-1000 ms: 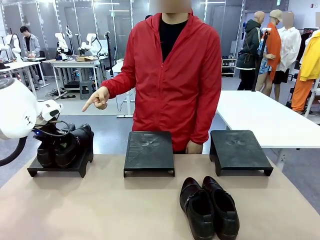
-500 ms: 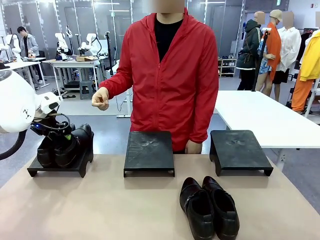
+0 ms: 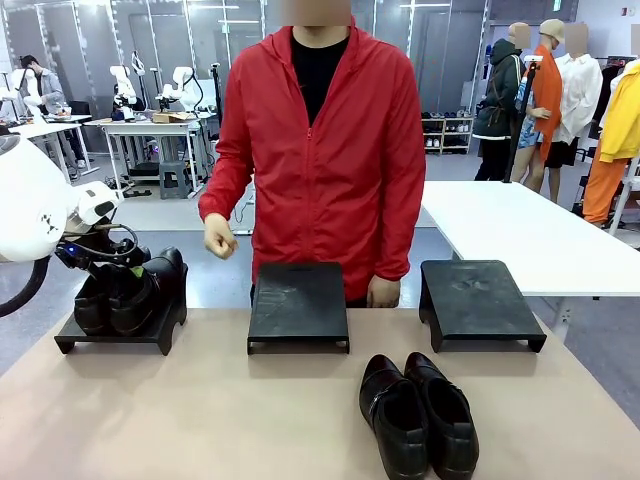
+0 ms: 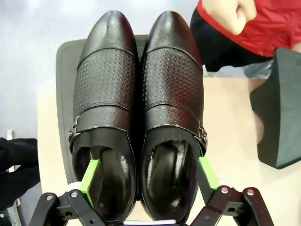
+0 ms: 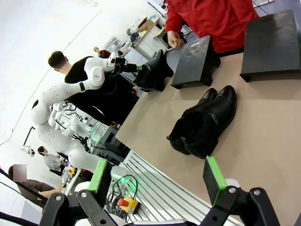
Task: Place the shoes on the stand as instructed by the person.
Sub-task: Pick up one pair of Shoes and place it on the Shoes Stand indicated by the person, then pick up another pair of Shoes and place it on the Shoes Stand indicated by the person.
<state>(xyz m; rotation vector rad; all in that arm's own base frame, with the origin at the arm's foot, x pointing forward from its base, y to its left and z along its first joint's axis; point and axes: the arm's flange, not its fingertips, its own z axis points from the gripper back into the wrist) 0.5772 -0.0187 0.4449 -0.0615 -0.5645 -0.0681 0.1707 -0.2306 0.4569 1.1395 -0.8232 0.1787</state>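
One pair of glossy black shoes [image 3: 130, 297] sits side by side on the left stand [image 3: 118, 335], toes pointing to the far side. My left gripper [image 4: 148, 175] hangs over their heels, open. One green pad [image 4: 89, 176] is inside the left shoe's opening and the other is just outside the right shoe [image 4: 171, 108]. A second pair of shoes [image 3: 418, 415] lies on the table at front right. My right gripper [image 5: 156, 181] is open, with nothing between its fingers, well short of that pair [image 5: 204, 125]. The person [image 3: 320, 150] stands behind the middle stand [image 3: 298, 305], one fist [image 3: 220, 240] held at waist height.
The middle stand and the right stand [image 3: 480, 300] hold nothing. The person's other hand [image 3: 383, 292] rests by the middle stand's far edge. A white table [image 3: 520, 235] stands behind on the right. The tabletop in front of the stands is bare apart from the second pair.
The person has dropped the pointing hand from above the left stand to a fist at the waist. My left gripper's jaws have spread wider over the shoes on the left stand.
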